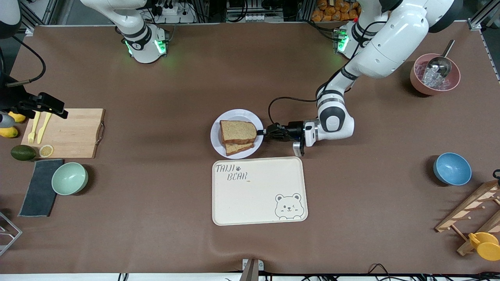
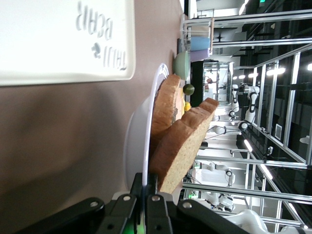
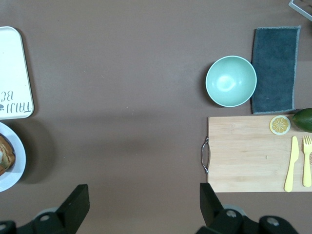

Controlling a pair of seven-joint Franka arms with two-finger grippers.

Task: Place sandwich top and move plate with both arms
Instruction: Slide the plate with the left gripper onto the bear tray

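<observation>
The pale plate (image 1: 234,117) is held up over mid-table, just farther from the front camera than the cream tray. On it the sandwich top (image 1: 238,131), a brown bread slice, leans over a lower slice (image 1: 239,148). My left gripper (image 1: 262,132) is shut on the plate's rim at the edge toward the left arm's end. In the left wrist view its fingers (image 2: 147,183) pinch the thin rim of the plate (image 2: 139,141), with the sandwich top (image 2: 183,146) just past them. My right gripper (image 1: 58,111) waits open and empty, high over the right arm's end of the table, its fingers (image 3: 145,192) wide apart.
A cream bear tray (image 1: 258,191) lies beside the plate, nearer the front camera. Toward the right arm's end are a wooden cutting board (image 1: 74,132) with yellow cutlery, a green bowl (image 1: 69,178) and a dark cloth (image 1: 39,187). Toward the left arm's end are a blue bowl (image 1: 452,168) and a pink ice bowl (image 1: 434,74).
</observation>
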